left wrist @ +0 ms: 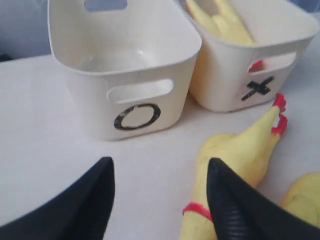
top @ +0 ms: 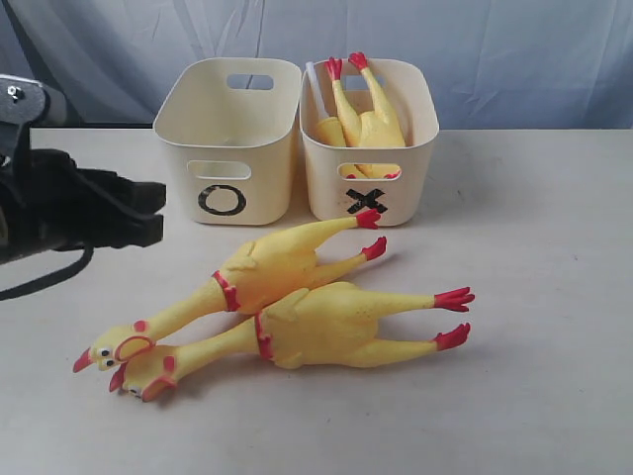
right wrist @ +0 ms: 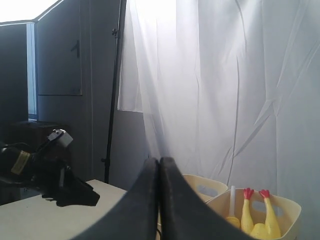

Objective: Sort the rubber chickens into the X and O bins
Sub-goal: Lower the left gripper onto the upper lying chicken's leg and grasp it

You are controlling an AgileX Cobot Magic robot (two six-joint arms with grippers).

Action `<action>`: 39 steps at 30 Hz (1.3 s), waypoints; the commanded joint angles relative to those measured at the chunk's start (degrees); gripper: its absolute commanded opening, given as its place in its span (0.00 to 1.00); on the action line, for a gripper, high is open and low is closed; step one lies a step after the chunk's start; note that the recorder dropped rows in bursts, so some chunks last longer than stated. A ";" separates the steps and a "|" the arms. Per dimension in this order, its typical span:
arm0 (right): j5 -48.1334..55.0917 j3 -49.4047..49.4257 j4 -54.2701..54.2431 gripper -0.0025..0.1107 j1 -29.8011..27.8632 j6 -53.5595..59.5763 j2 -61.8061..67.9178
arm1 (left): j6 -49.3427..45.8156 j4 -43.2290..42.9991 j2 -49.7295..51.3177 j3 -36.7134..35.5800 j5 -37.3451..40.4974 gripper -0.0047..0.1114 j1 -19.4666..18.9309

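Two rubber chickens lie side by side on the table, heads toward the front left: one behind, the other in front. The O bin looks empty inside. In the X bin a chicken stands with its red feet up, and a second yellow body shows beside it. My left gripper hovers open at the left, apart from the chickens. In the left wrist view the left gripper faces the O bin, and one finger overlaps the rear chicken. My right gripper is shut and empty, out of the exterior view.
A white stick stands in the X bin beside the chickens. A pale curtain hangs behind the table. In the right wrist view the left arm shows over the table, with both bins beyond.
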State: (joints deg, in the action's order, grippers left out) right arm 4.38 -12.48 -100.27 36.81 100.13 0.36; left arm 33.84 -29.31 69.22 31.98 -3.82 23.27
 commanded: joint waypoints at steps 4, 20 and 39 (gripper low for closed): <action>-0.05 0.30 0.32 0.01 -0.16 0.09 -0.36 | -19.89 18.25 5.96 7.20 18.39 0.45 4.34; -0.29 0.30 0.32 0.01 -0.16 0.09 -0.36 | -61.89 42.69 15.93 15.61 33.53 0.45 4.34; 0.01 0.30 0.32 0.01 -0.16 0.09 -0.36 | -61.89 38.51 26.70 17.16 30.91 0.45 4.34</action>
State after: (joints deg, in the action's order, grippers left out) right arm 4.38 -12.48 -100.27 36.81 100.13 0.36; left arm -27.88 9.18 94.92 48.92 27.64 27.46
